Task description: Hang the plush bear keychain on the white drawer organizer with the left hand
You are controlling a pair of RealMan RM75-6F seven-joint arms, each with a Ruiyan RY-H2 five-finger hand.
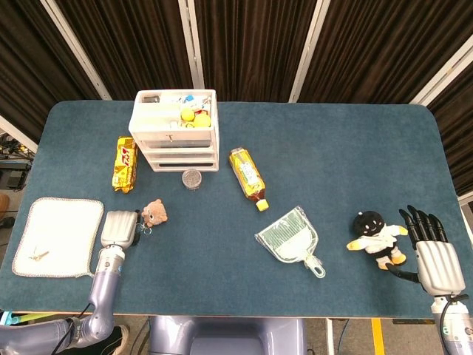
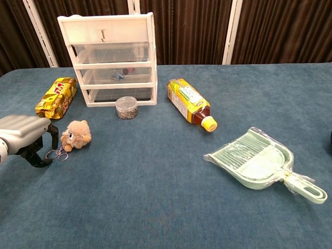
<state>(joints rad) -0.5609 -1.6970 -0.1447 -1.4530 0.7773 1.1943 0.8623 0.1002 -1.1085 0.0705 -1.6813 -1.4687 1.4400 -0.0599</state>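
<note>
On the blue table point(image 1: 332, 148), near its left front edge, the left hand point(image 1: 118, 227) sits low with its fingers point(image 2: 50, 132) curled down over the keychain rings point(image 2: 56, 154). The black fingertips are right at the rings, but whether they have really caught them cannot be told. The plush bear keychain point(image 1: 154, 213) lies on the table just beside that hand, a small brown fuzzy bear with its rings pointing toward the hand. The white drawer organizer point(image 1: 177, 129) stands farther back, well apart from the bear, and a little hook point(image 2: 102, 35) shows on its top front. A small round jar point(image 2: 126, 108) sits just in front of the drawers. A yellow snack bag point(image 1: 125, 163) lies to the left of the drawers, and a yellow drink bottle point(image 1: 247, 177) lies on its side to the right. A white cloth point(image 1: 55, 235) rests at the left edge with a small thing on it, too tiny to make out. A green dustpan point(image 1: 291, 240) lies near the middle front. Far to the right, a black and white plush toy point(image 1: 377, 239) lies beside the right hand point(image 1: 434, 259), which is flat with its fingers spread and holds nothing.
</note>
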